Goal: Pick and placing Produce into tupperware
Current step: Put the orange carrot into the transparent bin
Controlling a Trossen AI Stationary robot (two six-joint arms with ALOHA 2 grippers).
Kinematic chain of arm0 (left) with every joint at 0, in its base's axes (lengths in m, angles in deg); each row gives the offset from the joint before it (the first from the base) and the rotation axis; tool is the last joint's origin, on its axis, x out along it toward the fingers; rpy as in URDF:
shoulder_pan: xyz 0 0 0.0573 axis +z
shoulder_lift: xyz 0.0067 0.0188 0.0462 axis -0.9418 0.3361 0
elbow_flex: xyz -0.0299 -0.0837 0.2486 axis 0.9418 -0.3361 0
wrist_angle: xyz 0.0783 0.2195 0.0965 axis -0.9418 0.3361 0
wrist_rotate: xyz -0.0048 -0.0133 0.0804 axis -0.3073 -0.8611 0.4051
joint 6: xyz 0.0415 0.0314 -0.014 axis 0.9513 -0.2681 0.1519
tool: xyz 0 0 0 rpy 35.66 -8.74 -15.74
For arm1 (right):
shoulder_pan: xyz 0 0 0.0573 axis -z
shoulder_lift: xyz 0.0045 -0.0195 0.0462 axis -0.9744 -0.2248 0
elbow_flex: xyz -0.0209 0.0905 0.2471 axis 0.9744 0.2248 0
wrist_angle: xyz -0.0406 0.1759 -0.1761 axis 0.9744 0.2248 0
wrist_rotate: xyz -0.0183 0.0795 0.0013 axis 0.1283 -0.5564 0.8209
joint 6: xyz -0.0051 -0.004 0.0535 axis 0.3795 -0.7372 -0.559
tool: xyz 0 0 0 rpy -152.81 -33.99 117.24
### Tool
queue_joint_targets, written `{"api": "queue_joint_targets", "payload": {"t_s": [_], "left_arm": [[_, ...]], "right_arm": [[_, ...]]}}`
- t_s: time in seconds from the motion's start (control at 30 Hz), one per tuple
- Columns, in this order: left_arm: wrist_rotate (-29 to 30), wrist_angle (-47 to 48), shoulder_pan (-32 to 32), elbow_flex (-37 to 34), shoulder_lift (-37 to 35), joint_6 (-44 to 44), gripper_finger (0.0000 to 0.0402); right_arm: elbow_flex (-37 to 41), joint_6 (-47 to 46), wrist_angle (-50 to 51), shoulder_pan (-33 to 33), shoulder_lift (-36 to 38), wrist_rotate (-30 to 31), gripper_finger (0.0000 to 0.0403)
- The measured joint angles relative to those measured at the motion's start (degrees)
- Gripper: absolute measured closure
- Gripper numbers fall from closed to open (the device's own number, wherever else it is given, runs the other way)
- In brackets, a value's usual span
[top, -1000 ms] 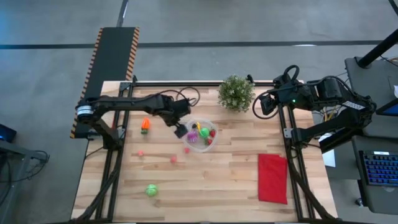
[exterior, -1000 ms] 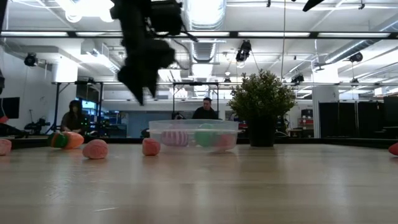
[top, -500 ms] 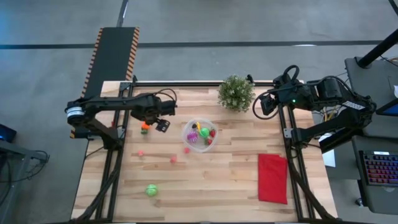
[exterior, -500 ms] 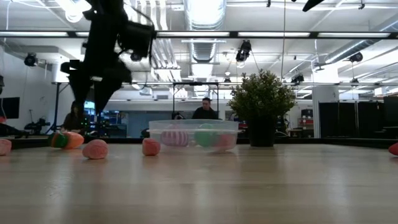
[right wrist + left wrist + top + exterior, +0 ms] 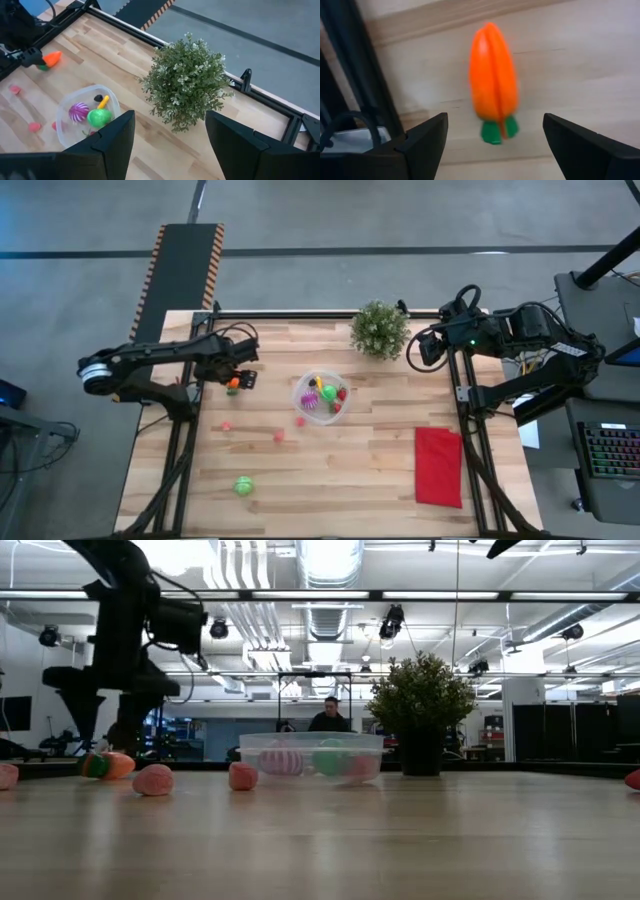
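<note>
The clear round bowl [image 5: 320, 397] [image 5: 312, 757] [image 5: 87, 116] stands mid-table and holds purple, green, red and yellow toy pieces. An orange carrot with a green stub [image 5: 233, 385] [image 5: 493, 82] [image 5: 110, 764] lies on the wood near the left edge. My left gripper [image 5: 241, 378] [image 5: 494, 120] [image 5: 100, 710] hovers open just above it, a finger on each side, apart from it. Pink pieces [image 5: 227, 425] [image 5: 278, 436] [image 5: 300, 421] and a green one [image 5: 243, 486] lie loose on the table. My right gripper [image 5: 415, 348] [image 5: 170, 145] waits open at the far right, beside the plant.
A bushy potted plant [image 5: 379, 328] [image 5: 185, 85] stands at the far edge behind the bowl. A flat red cloth [image 5: 438, 466] lies near the right front. The left frame post [image 5: 355, 65] is close beside the carrot. People [image 5: 330, 715] sit in the room beyond.
My left gripper has swung from beside the bowl toward the table's left edge and come down, ending over the orange carrot. The right arm and the produce have stayed put.
</note>
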Motion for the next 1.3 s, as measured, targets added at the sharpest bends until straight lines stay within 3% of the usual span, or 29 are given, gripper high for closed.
{"api": "queue_joint_targets", "payload": {"t_s": [0.27, 0.8, 1.3], "left_arm": [[-0.16, -5.72, 2.91, -5.3, -1.57, 0.17, 0.0091], [-0.46, -10.35, 4.04, -5.19, 8.32, 7.32, 0.0095], [1.51, -12.45, 4.07, -5.14, 7.97, 7.56, 0.0224]], "right_arm": [[0.0, 0.02, -0.03, 0.0, 0.0, 0.0, 0.0168], [0.0, -1.49, -0.31, 0.0, 0.0, 0.0, 0.0168], [0.0, -1.91, -0.33, 0.0, 0.0, -0.01, 0.0168]]}}
